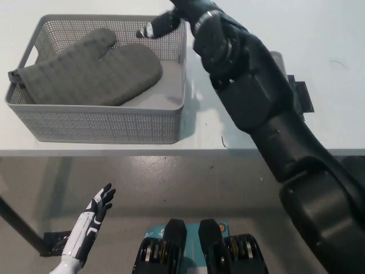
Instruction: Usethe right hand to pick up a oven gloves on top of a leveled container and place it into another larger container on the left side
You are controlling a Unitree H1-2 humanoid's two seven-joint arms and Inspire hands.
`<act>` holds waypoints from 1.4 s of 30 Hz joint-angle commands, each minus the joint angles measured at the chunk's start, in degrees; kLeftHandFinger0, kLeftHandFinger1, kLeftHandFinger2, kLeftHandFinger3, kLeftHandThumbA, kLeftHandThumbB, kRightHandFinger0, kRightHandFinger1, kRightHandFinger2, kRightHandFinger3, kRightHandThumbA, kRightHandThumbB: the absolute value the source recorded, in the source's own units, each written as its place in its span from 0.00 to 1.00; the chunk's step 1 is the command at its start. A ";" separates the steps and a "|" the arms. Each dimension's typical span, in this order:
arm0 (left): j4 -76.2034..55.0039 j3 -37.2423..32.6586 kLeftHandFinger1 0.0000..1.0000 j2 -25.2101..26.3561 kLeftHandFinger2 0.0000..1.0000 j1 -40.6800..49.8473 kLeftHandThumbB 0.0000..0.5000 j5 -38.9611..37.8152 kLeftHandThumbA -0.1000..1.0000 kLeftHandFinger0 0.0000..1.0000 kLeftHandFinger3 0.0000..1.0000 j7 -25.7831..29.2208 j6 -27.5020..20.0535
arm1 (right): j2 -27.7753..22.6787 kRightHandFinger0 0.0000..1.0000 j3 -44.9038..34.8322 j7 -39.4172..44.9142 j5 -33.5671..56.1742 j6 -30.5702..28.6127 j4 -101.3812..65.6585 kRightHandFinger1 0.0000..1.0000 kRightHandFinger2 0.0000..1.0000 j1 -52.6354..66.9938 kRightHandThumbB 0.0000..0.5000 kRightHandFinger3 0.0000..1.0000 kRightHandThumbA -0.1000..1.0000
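Oven glove (91, 68): grey, quilted, lying inside the large basket; its cuff end rests on the rim at the basket's left, its thumb points toward the far wall, and its rounded tip reaches toward the basket's right half. Nothing grips it.

Large basket (97, 124): grey perforated container standing on the left part of the table, near its front edge; a bare patch of floor shows at its right end beside the glove's tip.

Right hand (165, 23): black, seen above the far right corner of the large basket, at the top of the view. It holds nothing. Motion blur and the cropped top edge hide the set of its fingers; whether they are spread or pressed together cannot be told.

Right arm (268, 114): black, running from the lower right of the view up across the table to the hand.

Small basket (279, 60): grey perforated container on the table to the right of the large one, almost wholly hidden behind the right arm; only a strip of its rim shows.

Dark base (302, 94): dark flat piece showing just right of the small basket.

Table (336, 114): white surface bearing both baskets.

Left hand (100, 201): white, resting low at the near left, below the table edge, fingers apart and empty.
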 commanded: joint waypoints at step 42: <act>0.95 -1.08 1.00 0.78 1.00 -2.17 1.00 0.90 1.00 1.00 1.00 -0.49 -2.33 | -8.57 1.00 -14.60 -2.41 45.94 -20.71 -72.76 1.00 1.00 69.26 0.67 1.00 1.00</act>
